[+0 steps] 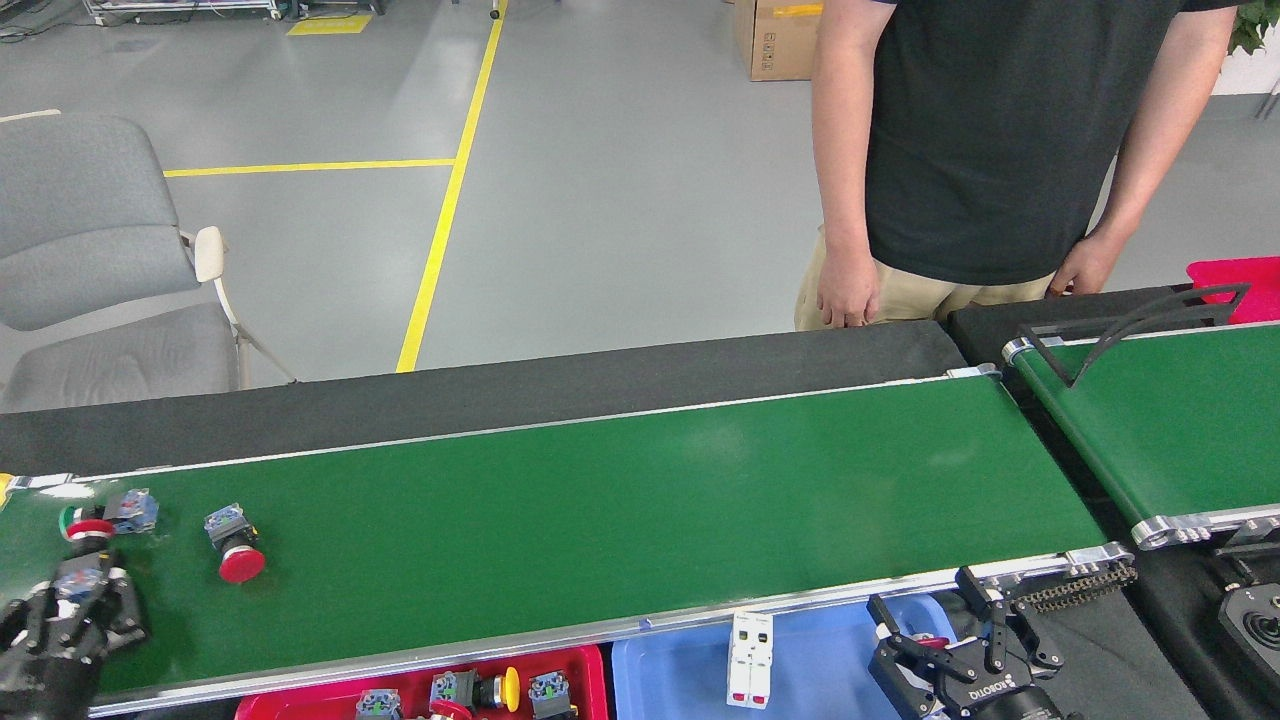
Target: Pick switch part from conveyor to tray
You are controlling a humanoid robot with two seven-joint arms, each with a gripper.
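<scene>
The conveyor (600, 480) runs left to right across the head view. A switch part with a red mushroom head (232, 545) lies on the belt near its left end. Just left of it lies a green-headed one (112, 513). My left gripper (78, 598) is at the belt's lower left corner, shut on a red-capped switch part (86, 555) that sticks up from its fingers. The red tray (590, 672) at the bottom edge holds several switch parts. My right gripper (930, 608) hangs open over the right end of the blue tray (830, 665), holding nothing.
A white breaker (750, 660) lies in the blue tray. A second green belt (1180, 420) stands at the right, with a pink bin (1235, 275) behind it. A person (1000, 150) stands behind the conveyor. A grey chair (90, 270) is at the far left.
</scene>
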